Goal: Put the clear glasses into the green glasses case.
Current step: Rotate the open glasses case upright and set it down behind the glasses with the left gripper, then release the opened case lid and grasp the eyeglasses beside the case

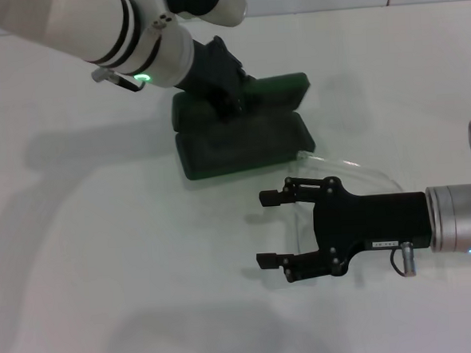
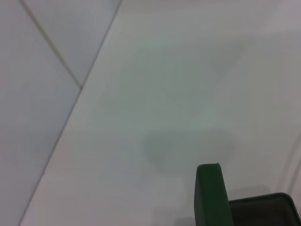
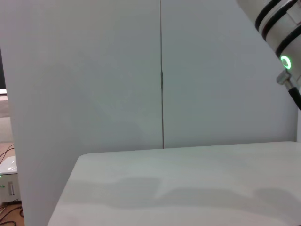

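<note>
A: Status on the green glasses case (image 1: 237,140)?
B: Open on the white table (image 1: 104,256), centre-back in the head view. Dark green hard shell, rounded corners, dark lining in the tray. Lid stands up behind the tray.
A: Left gripper (image 1: 229,97)?
B: Down on the case at the hinge side, over the lid edge. Its fingers are hidden against the case, so can't tell if they're spread or pinching. Left wrist view only shows a green lid edge (image 2: 212,195) and a corner of the tray.
A: Clear glasses (image 1: 343,178)?
B: Colourless, nearly invisible on the white. One thin curved arm and a frame outline show just beside the case's near right corner, running under the right gripper (image 1: 271,229).
A: Right gripper fingers?
B: Spread wide, pointing left, nothing between the tips. It hangs over the glasses, near the case but apart from it.
</note>
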You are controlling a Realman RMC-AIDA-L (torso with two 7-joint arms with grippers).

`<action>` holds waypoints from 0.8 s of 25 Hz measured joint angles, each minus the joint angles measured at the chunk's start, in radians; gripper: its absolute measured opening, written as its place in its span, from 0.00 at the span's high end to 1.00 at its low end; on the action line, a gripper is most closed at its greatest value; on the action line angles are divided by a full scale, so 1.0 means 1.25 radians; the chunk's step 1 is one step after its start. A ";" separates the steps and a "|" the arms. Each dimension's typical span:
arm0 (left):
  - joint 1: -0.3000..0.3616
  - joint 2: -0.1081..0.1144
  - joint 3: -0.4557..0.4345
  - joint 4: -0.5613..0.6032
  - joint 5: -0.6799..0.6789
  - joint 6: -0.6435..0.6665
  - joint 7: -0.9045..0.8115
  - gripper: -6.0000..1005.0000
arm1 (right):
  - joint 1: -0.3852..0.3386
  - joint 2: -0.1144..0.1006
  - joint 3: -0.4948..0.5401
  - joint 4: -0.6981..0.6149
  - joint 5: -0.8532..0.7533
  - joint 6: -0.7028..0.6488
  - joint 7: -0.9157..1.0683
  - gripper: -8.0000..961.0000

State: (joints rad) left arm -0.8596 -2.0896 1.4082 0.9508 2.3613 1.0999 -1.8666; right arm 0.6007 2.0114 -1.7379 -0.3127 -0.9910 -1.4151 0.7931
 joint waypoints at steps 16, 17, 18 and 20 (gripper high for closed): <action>0.016 -0.001 0.058 0.000 -0.029 0.017 0.027 0.67 | -0.002 0.001 -0.003 0.000 0.000 0.001 0.000 0.16; 0.017 -0.001 0.056 0.001 -0.032 0.016 0.026 0.67 | -0.003 0.001 -0.003 0.000 0.000 0.002 0.000 0.16; 0.020 -0.001 0.050 0.004 -0.038 0.013 0.025 0.67 | -0.003 0.001 -0.003 0.000 0.000 0.003 0.000 0.16; 0.032 -0.001 0.037 0.016 -0.049 0.010 0.022 0.66 | -0.003 0.001 -0.002 0.000 0.000 0.004 0.000 0.16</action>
State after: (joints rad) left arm -0.8193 -2.0909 1.4543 0.9712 2.3000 1.1120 -1.8386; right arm 0.5967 2.0125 -1.7404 -0.3130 -0.9909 -1.4104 0.7934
